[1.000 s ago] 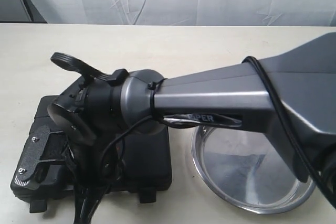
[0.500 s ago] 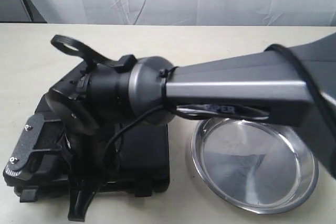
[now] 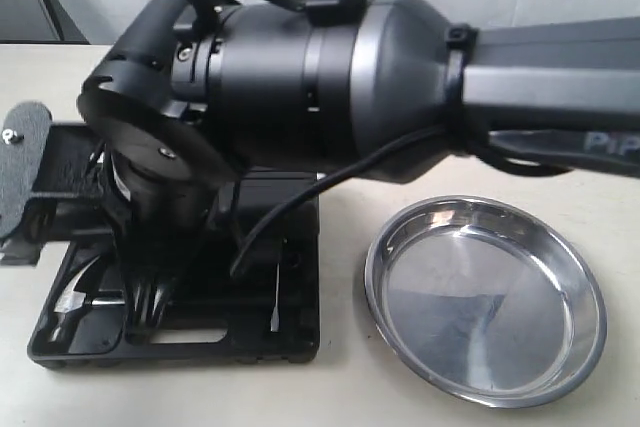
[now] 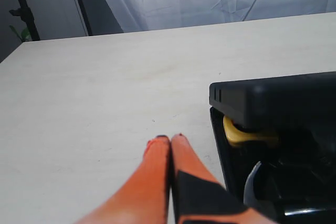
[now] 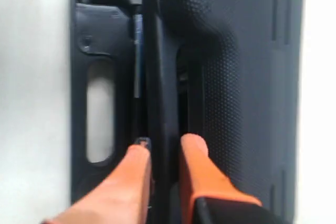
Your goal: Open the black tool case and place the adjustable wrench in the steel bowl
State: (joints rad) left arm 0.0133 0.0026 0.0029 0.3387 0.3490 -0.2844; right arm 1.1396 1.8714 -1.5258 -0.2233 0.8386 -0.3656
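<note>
The black tool case (image 3: 240, 344) is seen open, its lid raised; the shiny steel bowl (image 3: 485, 307) is set upright just beside it.

Illumination is bright, even and diffuse in all three views, with only soft shadow beneath the black tool case (image 3: 200, 352) and mild glare along the rim of the steel bowl (image 3: 485, 299). The right arm (image 3: 400, 77), close to the exterior lens, renders soft. The right wrist view is blurred throughout, and the left gripper (image 4: 169, 139) is out of focus.
</note>
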